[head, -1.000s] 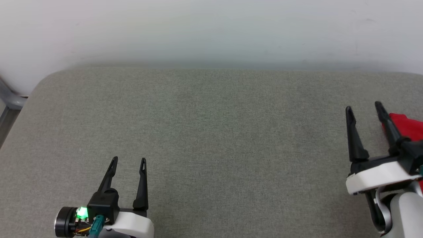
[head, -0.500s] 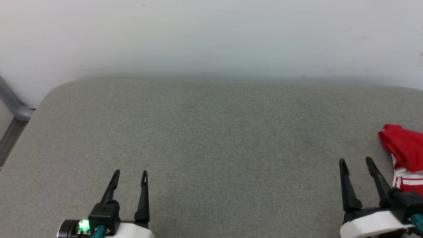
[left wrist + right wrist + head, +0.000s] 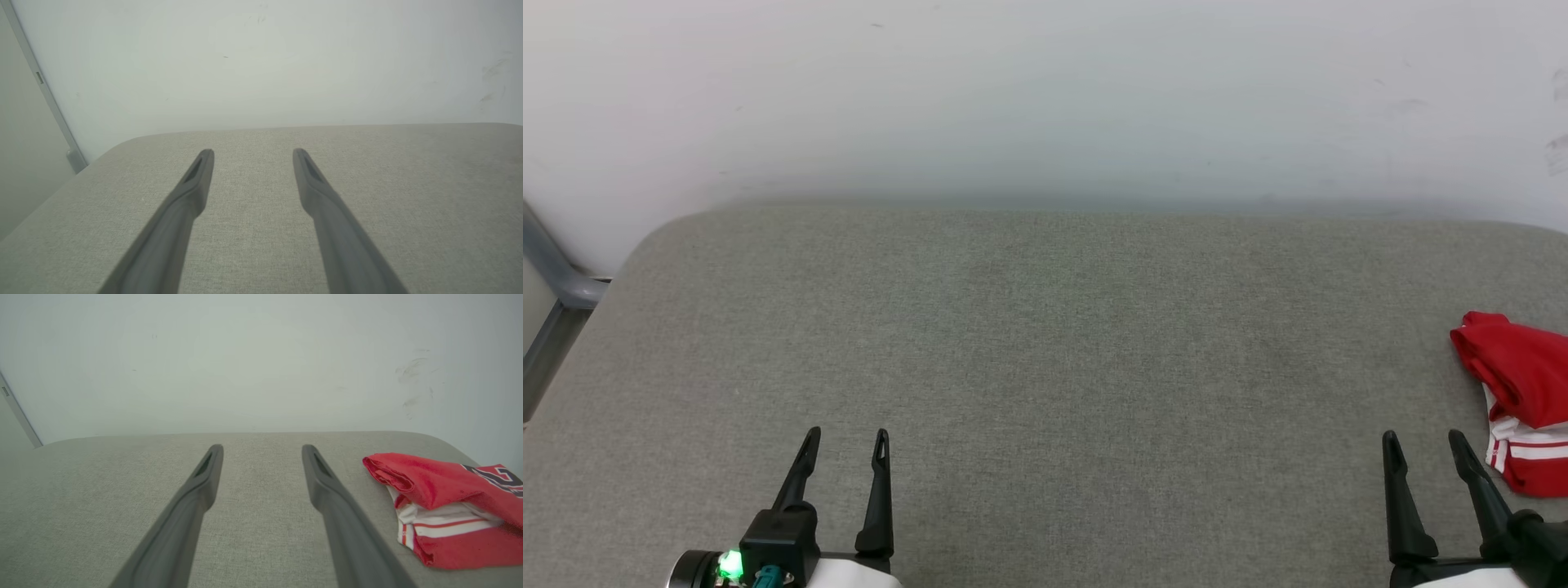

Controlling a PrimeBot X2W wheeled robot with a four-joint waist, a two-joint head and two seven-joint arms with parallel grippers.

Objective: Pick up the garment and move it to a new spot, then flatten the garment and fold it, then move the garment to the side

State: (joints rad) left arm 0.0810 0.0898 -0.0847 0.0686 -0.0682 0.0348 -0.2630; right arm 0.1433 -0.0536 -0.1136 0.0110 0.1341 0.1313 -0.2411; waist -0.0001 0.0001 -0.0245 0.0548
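The right gripper (image 3: 1423, 441), fingers spread and empty, is shown drawn back from the garment (image 3: 1515, 380), left folded at the right edge of the grey pad (image 3: 1045, 343) (set-aside step judged complete); the left gripper (image 3: 847, 434) is likewise spread.

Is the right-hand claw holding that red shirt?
No: the right gripper is open with nothing between its fingers, and the garment lies beside it on the grey cushion.
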